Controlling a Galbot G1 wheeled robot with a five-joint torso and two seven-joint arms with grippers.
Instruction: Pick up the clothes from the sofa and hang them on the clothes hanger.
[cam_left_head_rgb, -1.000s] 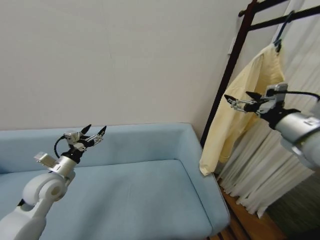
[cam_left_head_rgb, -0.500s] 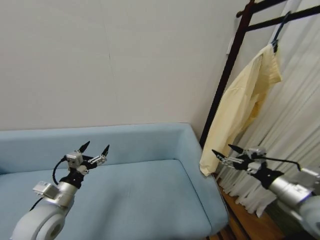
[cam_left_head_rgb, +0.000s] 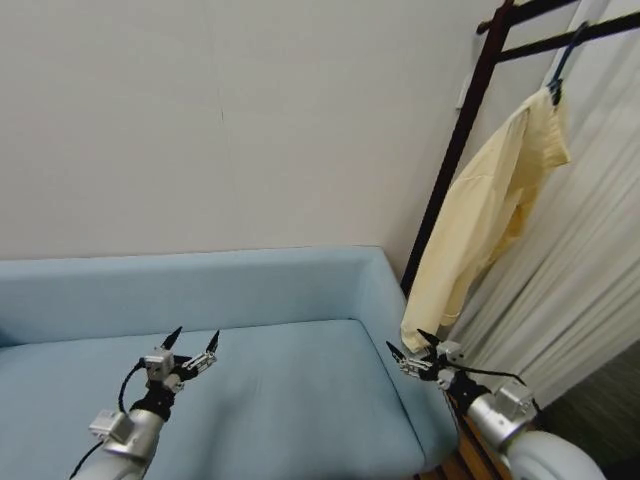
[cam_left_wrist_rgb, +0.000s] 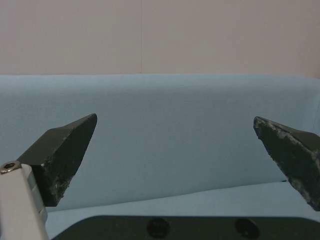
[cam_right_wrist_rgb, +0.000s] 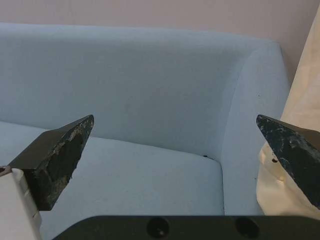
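Left gripper: the left gripper (cam_left_head_rgb: 194, 341) hovered low over the left part of the seat, its two dark pointed fingers (cam_left_wrist_rgb: 65, 152) spread wide with nothing between them.
Sofa: no garment lay on the visible seat or backrest of the pale blue upholstered sofa (cam_left_head_rgb: 300, 400).
Right gripper: the right gripper (cam_left_head_rgb: 407, 342) hung over the seat's right end, near the armrest, also spread apart and empty.
Garment: the pale yellow cloth shirt (cam_left_head_rgb: 490, 210) hung from a blue hanger (cam_left_head_rgb: 556, 68) on the dark wooden clothes rack (cam_left_head_rgb: 455, 150), with its hem just beside the sofa's right arm.
Backdrop: a white pleated curtain (cam_left_head_rgb: 580, 290) fell behind the rack.
Progress: the hanging looked done. With both tools released and nothing on the cushions in view, little or nothing seemed left.
Head view: gave the shirt's whole drape, the hanger and the rack.
Left wrist view: faced the backrest and the plain wall above it, seen through the open gap.
Right wrist view: caught the shirt's lower hem beside the sofa's corner.
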